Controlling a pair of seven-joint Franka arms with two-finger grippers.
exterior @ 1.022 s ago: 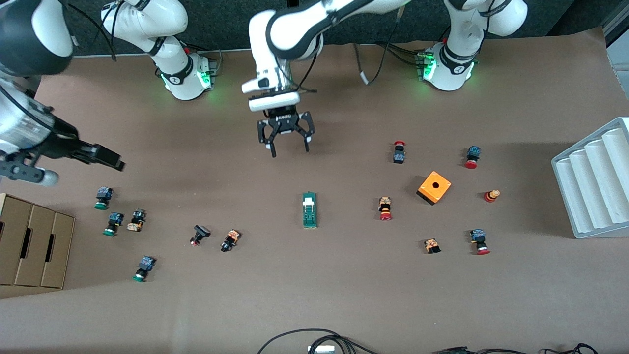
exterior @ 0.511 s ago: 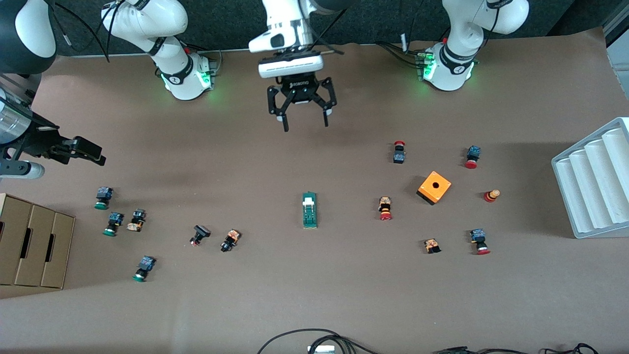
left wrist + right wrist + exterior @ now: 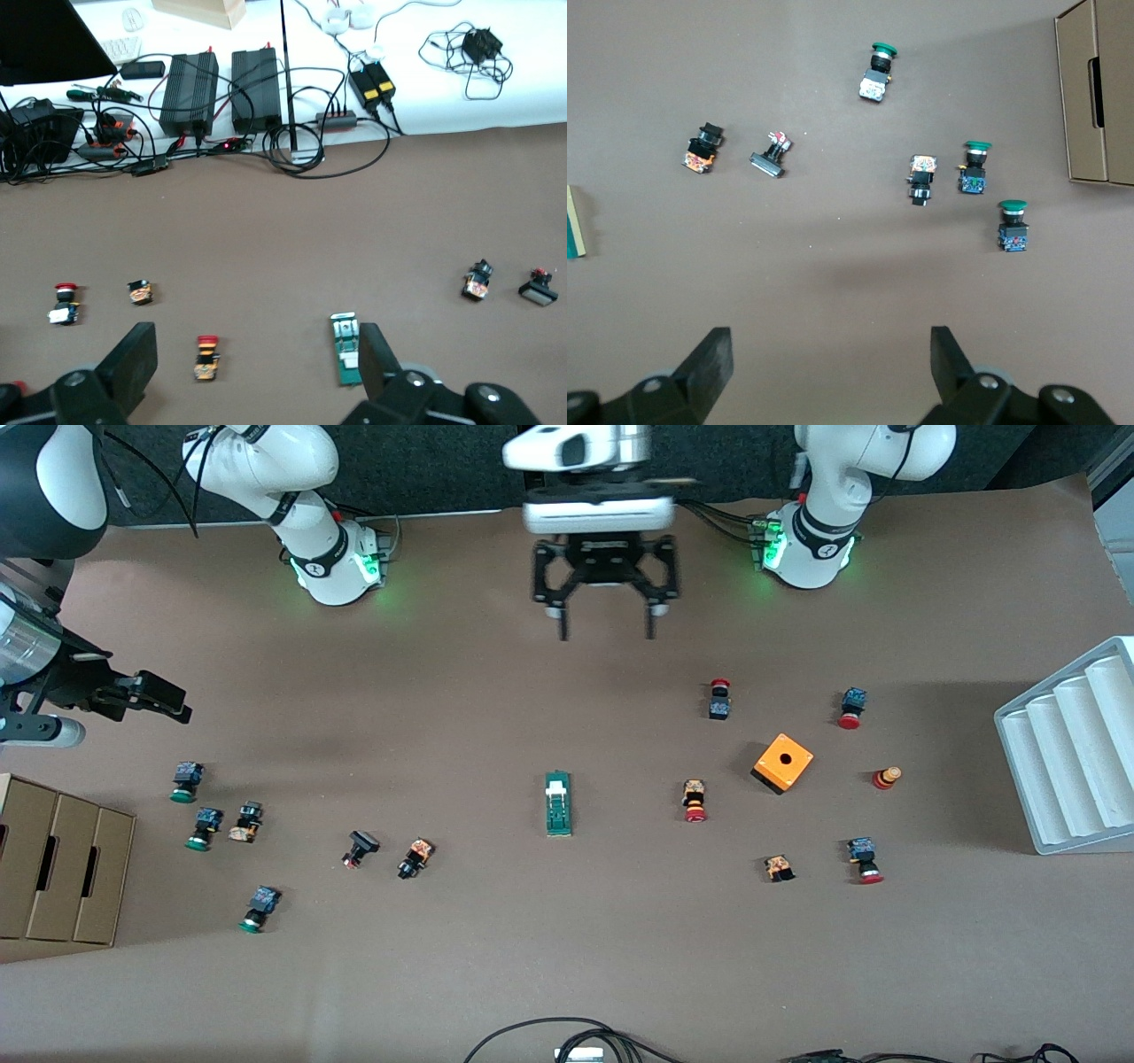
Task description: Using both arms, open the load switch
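Observation:
The load switch [image 3: 558, 803], a narrow dark-green block with a white end piece, lies flat near the middle of the table. It also shows in the left wrist view [image 3: 347, 350], next to one finger [image 3: 379, 359] of that gripper. My left gripper [image 3: 606, 624] hangs open and empty over bare table between the two arm bases. My right gripper [image 3: 168, 698] is open and empty over the table at the right arm's end. In the right wrist view only bare table lies between the open fingers of the right gripper [image 3: 830, 354].
Small push buttons lie scattered on both sides of the switch, such as a red-capped one [image 3: 695, 801] and a green-capped one [image 3: 186, 781]. An orange cube box [image 3: 783, 763] and a white ribbed tray [image 3: 1072, 753] stand toward the left arm's end, cardboard boxes [image 3: 62, 864] toward the right arm's.
My left gripper has swung away from the switch toward the bases and the left arm's end, still open. My right gripper drew back a little, then held still.

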